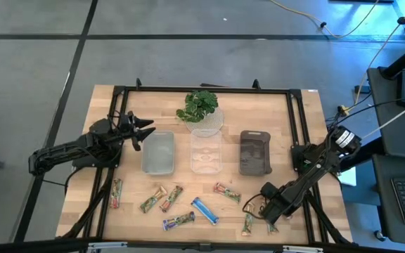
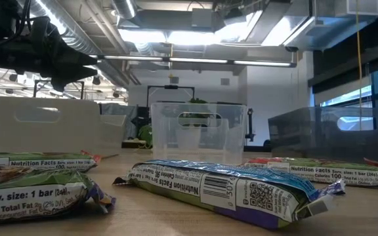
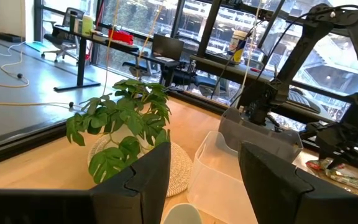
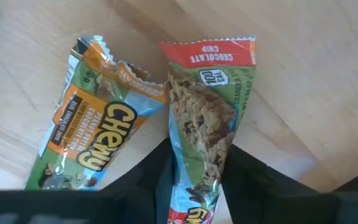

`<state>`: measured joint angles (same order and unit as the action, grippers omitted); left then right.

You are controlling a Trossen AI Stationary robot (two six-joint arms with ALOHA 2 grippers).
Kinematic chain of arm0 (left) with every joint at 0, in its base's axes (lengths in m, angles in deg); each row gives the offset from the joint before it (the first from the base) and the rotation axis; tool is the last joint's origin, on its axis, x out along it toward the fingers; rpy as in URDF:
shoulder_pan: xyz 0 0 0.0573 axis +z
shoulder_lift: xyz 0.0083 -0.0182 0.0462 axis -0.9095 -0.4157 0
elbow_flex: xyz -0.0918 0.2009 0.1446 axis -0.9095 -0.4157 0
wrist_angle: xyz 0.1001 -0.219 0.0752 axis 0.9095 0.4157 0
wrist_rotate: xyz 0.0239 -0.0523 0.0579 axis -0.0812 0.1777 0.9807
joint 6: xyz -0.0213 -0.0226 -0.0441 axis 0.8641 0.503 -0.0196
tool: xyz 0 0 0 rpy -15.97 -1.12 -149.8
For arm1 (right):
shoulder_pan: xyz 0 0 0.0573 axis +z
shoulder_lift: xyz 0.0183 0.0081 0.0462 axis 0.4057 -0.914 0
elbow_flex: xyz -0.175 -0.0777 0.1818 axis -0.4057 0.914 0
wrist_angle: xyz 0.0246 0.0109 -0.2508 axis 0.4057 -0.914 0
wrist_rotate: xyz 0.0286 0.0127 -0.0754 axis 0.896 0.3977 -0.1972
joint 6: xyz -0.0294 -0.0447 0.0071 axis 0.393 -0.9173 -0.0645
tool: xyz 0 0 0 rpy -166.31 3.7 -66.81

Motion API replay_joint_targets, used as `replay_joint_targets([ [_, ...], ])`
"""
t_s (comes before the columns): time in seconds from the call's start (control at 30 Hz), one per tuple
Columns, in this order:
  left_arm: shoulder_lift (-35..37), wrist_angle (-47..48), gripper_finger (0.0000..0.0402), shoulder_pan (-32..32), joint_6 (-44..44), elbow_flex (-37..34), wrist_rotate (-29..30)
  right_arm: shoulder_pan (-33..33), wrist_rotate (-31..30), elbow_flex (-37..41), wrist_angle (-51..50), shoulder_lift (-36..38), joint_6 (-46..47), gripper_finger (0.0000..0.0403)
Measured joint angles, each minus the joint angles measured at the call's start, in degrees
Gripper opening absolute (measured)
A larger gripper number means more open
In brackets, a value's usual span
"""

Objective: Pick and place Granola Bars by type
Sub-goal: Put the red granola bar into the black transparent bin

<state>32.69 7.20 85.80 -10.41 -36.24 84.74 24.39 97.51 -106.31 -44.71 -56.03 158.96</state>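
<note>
Several granola bars lie flat on the wooden table's near half, a blue one and a red-green one. My right gripper is low at the near right, over two more bars. In the right wrist view it is shut on a red-green chocolate chip granola bar, with a green-orange bar beside it. My left gripper is open in the air by the left bin's far left corner. My right gripper pinches the red-green chocolate chip granola bar between its two fingers, on the long edges of its lower half. The fingers come from above and lie across the bar. The wrapper narrows between them. The bar lies flat on the table.
Three bins stand in a row mid-table: a frosted one on the left, a clear one and a dark one. A potted plant sits behind the clear bin. A black frame runs around the table's edges.
</note>
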Motion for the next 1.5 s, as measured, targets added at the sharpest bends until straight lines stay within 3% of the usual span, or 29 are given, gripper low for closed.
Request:
replay_joint_targets([
  [0.43,-0.01,0.01,0.0182,0.00,0.00,0.00,0.02,0.34,-0.66,-1.94,-1.16,0.42,-0.03,0.0115],
  [0.77,-0.01,0.00,0.0182,0.00,0.00,0.02,0.04,0.18,-4.16,-2.12,-2.31,10.38,0.45,0.0115],
  [0.93,0.00,0.00,0.0181,0.00,0.00,0.02,0.04,-2.13,-11.97,-4.18,-2.30,19.13,-0.16,0.0115],
  [1.07,0.02,0.00,0.0182,0.00,0.00,0.01,0.04,-5.43,-26.43,-5.82,-3.25,26.19,-1.73,0.0115],
  [1.2,0.02,-0.04,0.0181,0.00,0.02,0.01,0.02,-10.39,-38.37,-6.36,-3.17,31.07,-9.62,0.0115],
  [1.33,0.02,-0.36,0.0182,0.00,0.02,0.00,0.07,-17.15,-40.76,-6.36,-3.76,33.09,-17.72,0.0115],
  [1.5,0.01,-1.06,0.0180,0.00,0.02,0.00,0.02,-26.69,-40.51,-6.36,-5.06,32.48,-21.37,0.0115],
])
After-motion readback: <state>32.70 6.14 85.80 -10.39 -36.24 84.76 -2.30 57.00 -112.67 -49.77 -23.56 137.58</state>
